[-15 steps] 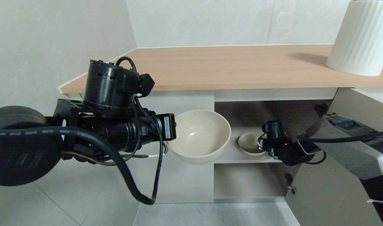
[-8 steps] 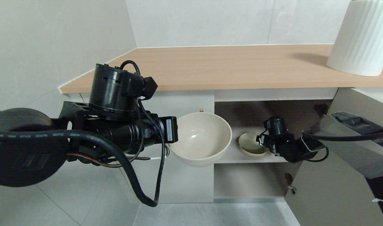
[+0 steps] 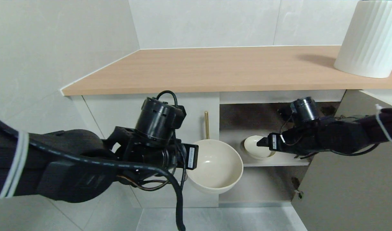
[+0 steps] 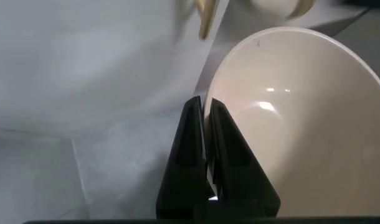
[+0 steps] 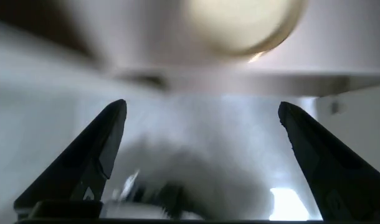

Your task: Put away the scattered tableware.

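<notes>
L pincer point(image 4: 205, 118) is clamped tight on the rim of the big cream bowl point(image 3: 215, 166), one finger inside, one outside. The bowl hangs upright in the air, in front of the left end of the shelf point(image 3: 279, 161) in the open cabinet, about level w/ its front edge. Small bowl point(image 3: 258, 148) sits on that shelf, near the front. R pincer point(image 5: 201, 109) is spread wide, holding nothing, just in front of the shelf, facing the small bowl. Wooden counter point(image 3: 215, 67) runs above the shelf, w/ a white ribbed pot point(image 3: 369, 41) on it.
</notes>
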